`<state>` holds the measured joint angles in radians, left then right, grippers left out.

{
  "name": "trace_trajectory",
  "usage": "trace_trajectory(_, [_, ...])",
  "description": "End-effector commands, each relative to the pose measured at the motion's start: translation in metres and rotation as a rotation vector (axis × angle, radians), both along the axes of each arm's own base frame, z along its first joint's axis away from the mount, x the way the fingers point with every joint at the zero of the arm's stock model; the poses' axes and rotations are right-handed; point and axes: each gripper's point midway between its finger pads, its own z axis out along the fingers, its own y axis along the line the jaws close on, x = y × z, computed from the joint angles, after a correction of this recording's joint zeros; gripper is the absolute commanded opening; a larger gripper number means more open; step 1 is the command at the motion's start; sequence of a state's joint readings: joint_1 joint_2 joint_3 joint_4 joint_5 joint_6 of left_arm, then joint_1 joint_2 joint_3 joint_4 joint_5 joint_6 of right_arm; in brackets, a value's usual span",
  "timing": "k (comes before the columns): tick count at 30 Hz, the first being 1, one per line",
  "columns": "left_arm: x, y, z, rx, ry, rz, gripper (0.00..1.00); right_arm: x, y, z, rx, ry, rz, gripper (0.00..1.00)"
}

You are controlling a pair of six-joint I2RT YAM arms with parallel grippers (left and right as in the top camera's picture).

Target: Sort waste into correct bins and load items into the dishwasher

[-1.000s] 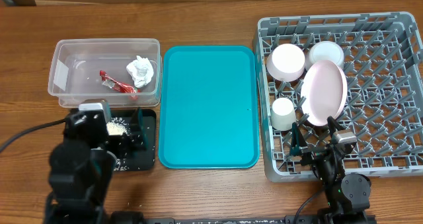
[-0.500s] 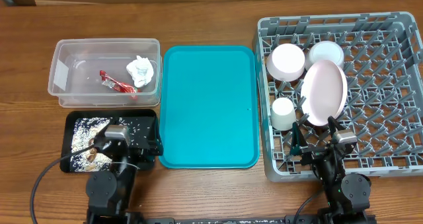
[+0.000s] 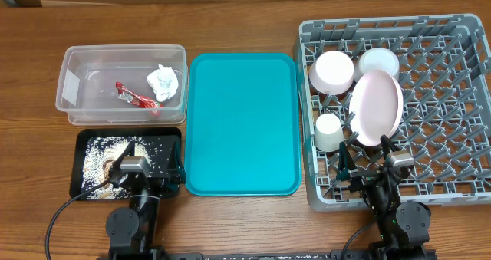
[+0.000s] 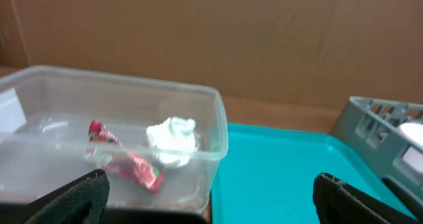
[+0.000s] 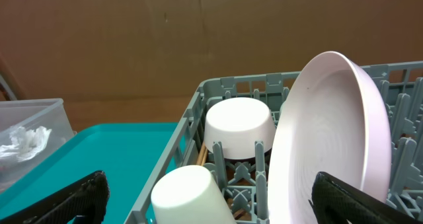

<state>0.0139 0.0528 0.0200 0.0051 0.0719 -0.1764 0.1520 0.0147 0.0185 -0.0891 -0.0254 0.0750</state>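
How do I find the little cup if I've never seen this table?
Find the big grey rack on the right of the table. Near its left edge, below the two whitish bowls and beside the standing pink plate, is the cream cup. It is the smallest round dish there.

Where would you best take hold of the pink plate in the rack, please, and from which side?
Probably by its upper rim, from above: the pink plate stands tilted on edge in the grey rack, leaving that thin rim clear.
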Motion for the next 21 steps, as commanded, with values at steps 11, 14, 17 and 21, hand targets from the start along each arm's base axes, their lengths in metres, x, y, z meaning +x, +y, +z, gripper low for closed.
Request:
trace_trajectory(11, [-0.0027, 0.0031, -0.0152, 0.179, 0.033, 0.005, 1.00, 0.0000, 0.0000, -0.0007, 0.006, -0.008, -0.002, 1.00])
trace_trajectory(14, [-0.0027, 0.0061, -0.0157, 0.181, 0.037, 0.022, 1.00, 0.0000, 0.0000, -0.0007, 0.006, -0.008, -0.002, 1.00])
trace_trajectory(17, [-0.0026, 0.0071, -0.0159, 0.181, 0.038, 0.028, 1.00, 0.0000, 0.0000, -0.0007, 0.006, -0.008, -0.002, 1.00])
trace_trajectory(21, [-0.0026, 0.0061, -0.0158, 0.180, 0.037, 0.023, 1.00, 0.0000, 0.0000, -0.0008, 0.006, -0.007, -0.002, 1.00])
